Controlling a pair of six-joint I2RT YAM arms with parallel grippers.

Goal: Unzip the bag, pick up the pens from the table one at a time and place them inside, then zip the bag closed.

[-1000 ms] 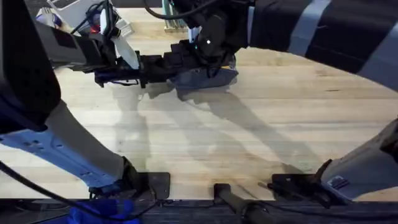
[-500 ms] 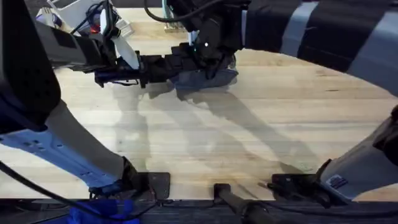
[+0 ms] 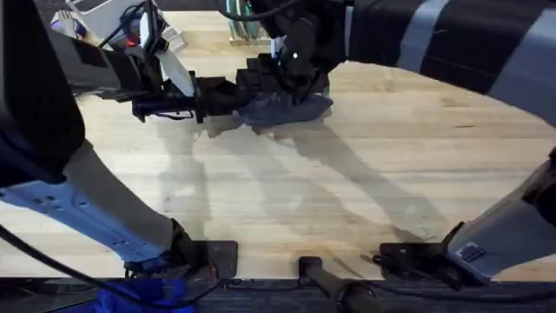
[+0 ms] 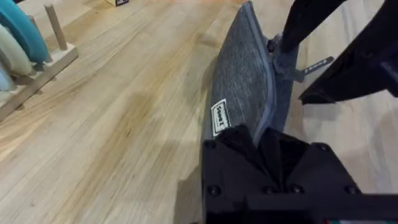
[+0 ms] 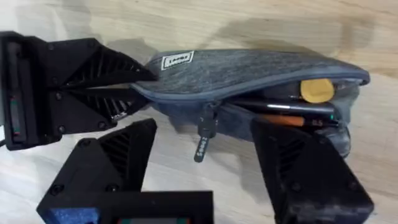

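1. Setting: a robotics lab or test bench, not a home or a shop.
2. Worktop (image 3: 365,174): a large surface of light wooden planks with visible grain carries the setup.
3. Arms: two dark jointed robot arms are mounted at the near edge of the worktop, the left arm base (image 3: 200,256) at one side and the right arm base (image 3: 417,256) at the other.
4. Cabling: loose cables (image 3: 130,22) run along the left arm near the far left of the worktop.
5. Stored props: a wooden peg rack (image 4: 37,62) holding round teal and pale discs stands on the worktop.
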